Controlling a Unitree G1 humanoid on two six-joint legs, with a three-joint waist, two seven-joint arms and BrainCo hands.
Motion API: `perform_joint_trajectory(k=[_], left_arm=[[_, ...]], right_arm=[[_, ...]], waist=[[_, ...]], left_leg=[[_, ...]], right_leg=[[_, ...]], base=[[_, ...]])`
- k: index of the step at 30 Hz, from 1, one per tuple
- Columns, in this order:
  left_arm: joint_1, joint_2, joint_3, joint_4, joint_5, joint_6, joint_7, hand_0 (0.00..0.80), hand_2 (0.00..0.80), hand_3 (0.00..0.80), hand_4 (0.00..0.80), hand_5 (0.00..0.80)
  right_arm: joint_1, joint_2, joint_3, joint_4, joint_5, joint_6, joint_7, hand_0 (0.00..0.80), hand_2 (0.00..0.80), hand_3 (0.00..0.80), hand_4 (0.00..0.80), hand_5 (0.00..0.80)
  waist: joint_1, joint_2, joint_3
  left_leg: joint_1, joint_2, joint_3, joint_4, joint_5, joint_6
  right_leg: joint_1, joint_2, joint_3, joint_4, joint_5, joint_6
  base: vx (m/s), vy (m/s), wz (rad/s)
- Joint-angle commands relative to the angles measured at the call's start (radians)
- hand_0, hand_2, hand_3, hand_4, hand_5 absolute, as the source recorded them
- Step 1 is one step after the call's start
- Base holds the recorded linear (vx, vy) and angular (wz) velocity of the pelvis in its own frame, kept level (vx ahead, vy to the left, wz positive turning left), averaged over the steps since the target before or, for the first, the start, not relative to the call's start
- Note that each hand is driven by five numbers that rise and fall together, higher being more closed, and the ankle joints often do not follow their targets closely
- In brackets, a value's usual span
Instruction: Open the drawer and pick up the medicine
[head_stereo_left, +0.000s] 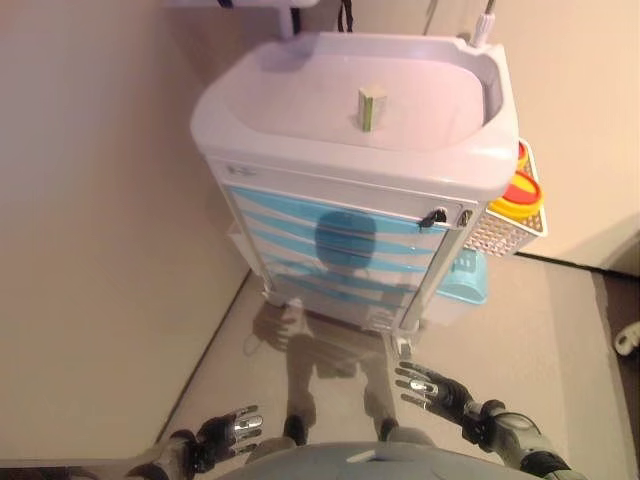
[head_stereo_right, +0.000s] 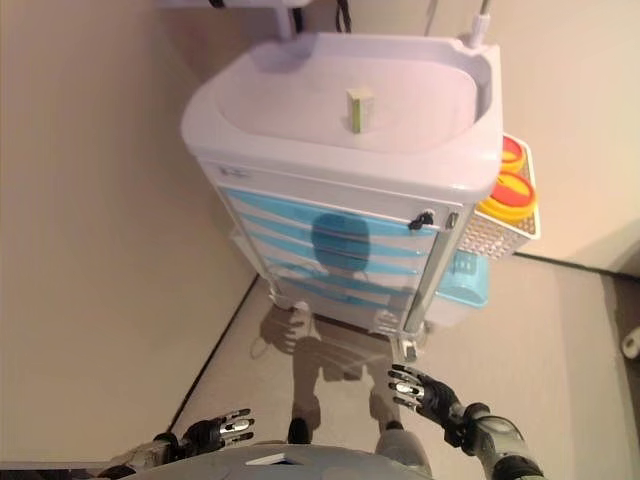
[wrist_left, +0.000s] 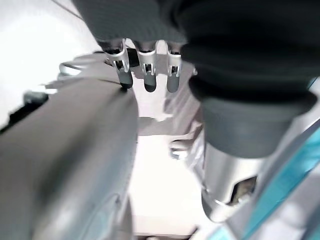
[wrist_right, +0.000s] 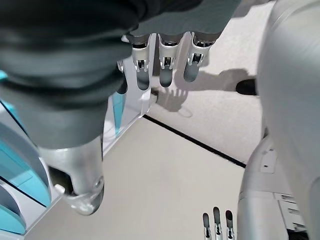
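Beige floor (head_stereo_left: 560, 330) under us, cream wall to our left. Nearest, our left hand (head_stereo_left: 232, 432) and right hand (head_stereo_left: 428, 386) hang low with fingers relaxed and spread, holding nothing, well short of the cart (head_stereo_left: 350, 190). Ahead, its blue drawers (head_stereo_left: 335, 245) all sit closed; they likely slide stiffly, so we judge the front edge or handle lip the place to hook fingers. Beyond, on the cart's top tray, a small box (head_stereo_left: 371, 107) stands upright, possibly the medicine: light, rigid, best pinched across its narrow faces. Yellow bins (head_stereo_left: 516, 195) hang at the cart's right side.
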Motion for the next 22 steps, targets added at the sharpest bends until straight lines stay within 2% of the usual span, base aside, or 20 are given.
perform_joint_trajectory(k=[1,6,11,22], left_arm=[[-0.046,-0.048,0.038,0.005,-0.117,-0.045,-0.043,0.000,0.000,0.000,0.000,0.000],[-0.044,-0.070,0.064,0.010,-0.233,-0.040,-0.064,0.000,0.000,0.000,0.000,0.000],[-0.041,-0.086,0.064,0.018,-0.232,-0.059,-0.071,0.000,0.000,0.000,0.000,0.000],[-0.050,-0.112,0.071,0.042,-0.257,-0.052,-0.064,0.000,0.000,0.000,0.000,0.000]], right_arm=[[-0.071,0.046,0.029,0.020,0.077,-0.052,0.016,0.000,0.000,0.000,0.000,0.000],[-0.072,0.081,0.011,0.060,0.162,-0.047,0.058,0.000,0.000,0.000,0.000,0.000],[-0.060,0.099,-0.012,0.083,0.210,-0.020,0.079,0.000,0.000,0.000,0.000,0.000],[-0.062,0.121,-0.016,0.143,0.195,-0.013,0.121,0.000,0.000,0.000,0.000,0.000]], waist=[[0.019,-0.065,0.032],[0.029,-0.070,0.018],[0.029,-0.076,0.009],[0.030,-0.083,-0.005]], left_leg=[[0.013,-0.050,-0.004,0.048,-0.128,-0.008],[0.028,-0.050,-0.003,0.039,-0.128,-0.008],[0.037,-0.051,0.001,0.044,-0.136,-0.003],[0.067,-0.057,0.008,0.042,-0.150,0.004]], right_leg=[[0.072,-0.021,-0.034,-0.106,0.049,0.045],[0.089,-0.023,-0.045,-0.120,0.054,0.047],[0.099,-0.023,-0.043,-0.123,0.055,0.046],[0.124,-0.024,-0.040,-0.139,0.062,0.050]], base=[[0.039,0.004,0.08],[0.038,0.004,0.09],[0.012,-0.001,0.03],[0.008,-0.004,-0.02]])
